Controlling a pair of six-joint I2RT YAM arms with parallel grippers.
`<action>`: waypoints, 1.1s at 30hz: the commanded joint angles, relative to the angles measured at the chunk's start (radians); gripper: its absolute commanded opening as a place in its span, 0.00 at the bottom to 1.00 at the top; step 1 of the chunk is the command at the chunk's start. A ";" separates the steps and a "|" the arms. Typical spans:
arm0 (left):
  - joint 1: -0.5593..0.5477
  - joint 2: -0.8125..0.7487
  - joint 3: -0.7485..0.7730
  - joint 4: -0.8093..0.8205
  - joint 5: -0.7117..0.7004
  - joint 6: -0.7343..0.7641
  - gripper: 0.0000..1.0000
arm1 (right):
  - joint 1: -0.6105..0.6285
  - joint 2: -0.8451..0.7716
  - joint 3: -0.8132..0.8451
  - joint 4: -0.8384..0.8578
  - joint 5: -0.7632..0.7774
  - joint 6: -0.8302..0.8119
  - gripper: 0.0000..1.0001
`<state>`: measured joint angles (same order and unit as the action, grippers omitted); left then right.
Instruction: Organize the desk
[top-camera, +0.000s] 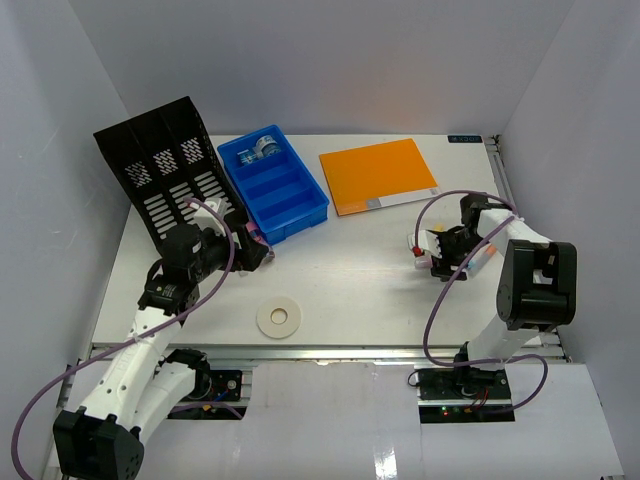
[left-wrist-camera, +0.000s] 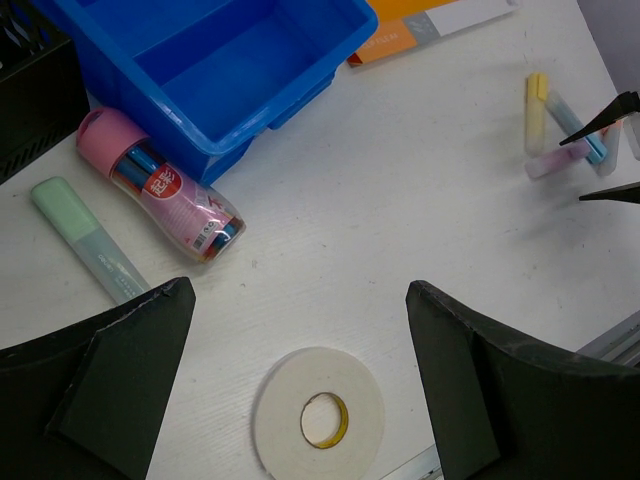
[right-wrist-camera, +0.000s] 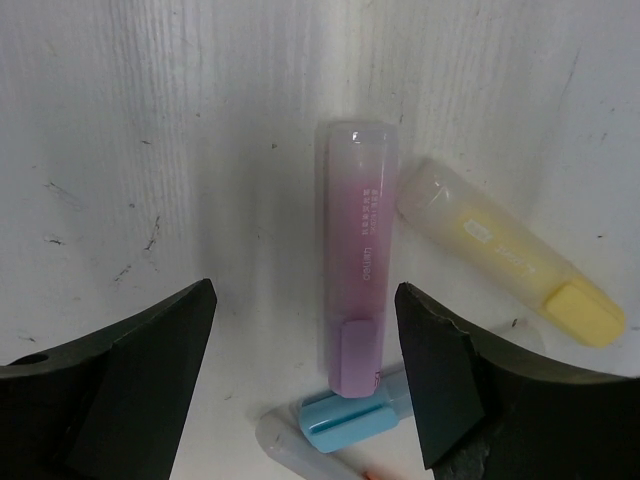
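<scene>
Jaws of the right gripper (right-wrist-camera: 305, 290) are standing apart, straddling a pink highlighter (right-wrist-camera: 358, 250) without touching it; bare desk (right-wrist-camera: 150, 150) is showing on both sides of the pen. A yellow highlighter (right-wrist-camera: 500, 250) is lying just beside the pink one at a slant, and a blue highlighter (right-wrist-camera: 345, 418) is lying crosswise at the pink one's opaque end. All 3 are resting on the right part of the desk.

Jaws of the left gripper (left-wrist-camera: 300, 290) are gaping wide and holding nothing, hovering over a white tape roll (left-wrist-camera: 318, 415) lying flat near the desk's front edge. Beyond them, a pink pen tube (left-wrist-camera: 160, 190) is lying just beside the near corner of a blue tray (left-wrist-camera: 230, 70), with a green highlighter (left-wrist-camera: 85, 235) close by. Farther back, a black rack (top-camera: 165, 165) is leaning left of the tray, and an orange folder (top-camera: 378, 175) is lying flat to its right.
</scene>
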<state>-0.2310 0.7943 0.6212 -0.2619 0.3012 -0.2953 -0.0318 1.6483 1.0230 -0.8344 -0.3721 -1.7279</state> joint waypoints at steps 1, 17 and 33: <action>0.004 -0.048 0.014 0.010 -0.003 0.012 0.98 | -0.010 0.037 0.042 0.039 0.000 0.027 0.77; 0.004 -0.070 -0.012 0.101 0.212 -0.009 0.98 | -0.010 0.104 0.016 0.075 -0.017 0.060 0.46; -0.002 -0.010 -0.169 0.648 0.532 -0.692 0.98 | -0.001 -0.126 -0.075 -0.011 -0.152 0.071 0.14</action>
<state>-0.2310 0.7772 0.5099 0.1322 0.7580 -0.6932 -0.0408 1.6284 0.9514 -0.7561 -0.4305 -1.6777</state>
